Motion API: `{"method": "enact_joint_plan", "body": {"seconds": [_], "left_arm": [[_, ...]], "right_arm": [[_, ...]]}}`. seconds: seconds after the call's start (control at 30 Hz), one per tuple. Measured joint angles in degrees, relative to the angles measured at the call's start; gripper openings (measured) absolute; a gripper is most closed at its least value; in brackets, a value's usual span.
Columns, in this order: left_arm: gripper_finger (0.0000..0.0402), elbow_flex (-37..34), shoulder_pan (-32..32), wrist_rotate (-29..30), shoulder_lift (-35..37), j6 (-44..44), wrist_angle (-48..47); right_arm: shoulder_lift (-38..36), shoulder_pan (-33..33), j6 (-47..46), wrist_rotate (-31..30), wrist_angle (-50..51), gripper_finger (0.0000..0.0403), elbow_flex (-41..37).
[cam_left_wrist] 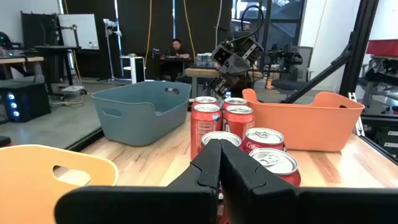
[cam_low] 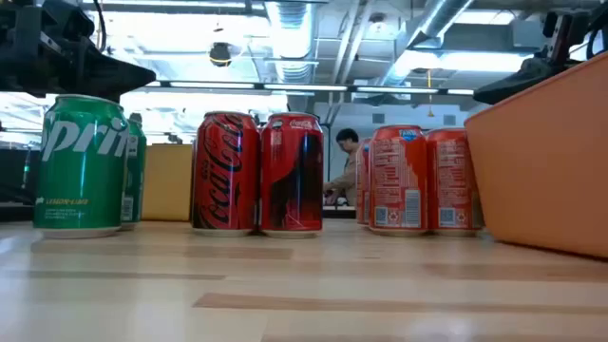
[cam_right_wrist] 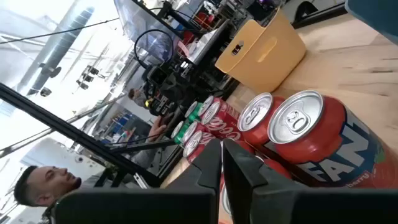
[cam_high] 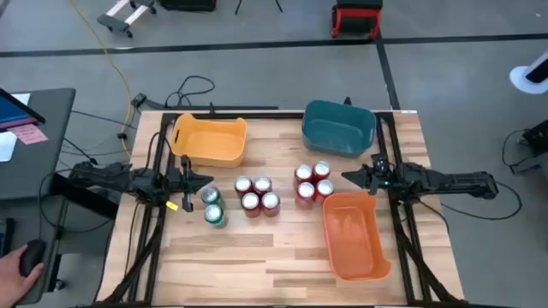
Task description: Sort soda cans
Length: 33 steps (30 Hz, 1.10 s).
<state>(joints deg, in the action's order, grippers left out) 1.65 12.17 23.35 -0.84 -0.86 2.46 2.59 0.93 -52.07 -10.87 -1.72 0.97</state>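
Note:
Ten soda cans stand upright on the wooden table. Two green cans (cam_high: pixel 212 206) (cam_low: pixel 81 161) are nearest the left arm. Four red cans (cam_high: pixel 256 193) (cam_low: pixel 256 171) stand in a tight square in the middle. Four more red cans (cam_high: pixel 313 180) (cam_right_wrist: pixel 298 137) cluster near the right arm. My left gripper (cam_high: pixel 205 180) (cam_left_wrist: pixel 219 149) is shut and hovers just left of the green cans, pointing right. My right gripper (cam_high: pixel 347 177) (cam_right_wrist: pixel 222 149) is slightly open, just right of the red cluster, pointing left. Neither touches a can.
A yellow bin (cam_high: pixel 210 139) sits at the far left of the table, a teal bin (cam_high: pixel 338 128) at the far right, and an orange bin (cam_high: pixel 354 233) at the near right. A person's hand (cam_high: pixel 17 269) shows off the table's left side. Bare wood lies along the near edge.

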Motion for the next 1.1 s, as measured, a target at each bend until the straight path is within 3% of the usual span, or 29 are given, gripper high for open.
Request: {"method": "enact_joint_plan", "body": {"seconds": [1.1], "left_arm": [[0.0002, 0.02, 0.02, 0.00, -0.02, 0.02, 0.00]], "right_arm": [[0.00, 0.01, 0.00, 0.02, 0.00, 0.0040, 0.00]]}}
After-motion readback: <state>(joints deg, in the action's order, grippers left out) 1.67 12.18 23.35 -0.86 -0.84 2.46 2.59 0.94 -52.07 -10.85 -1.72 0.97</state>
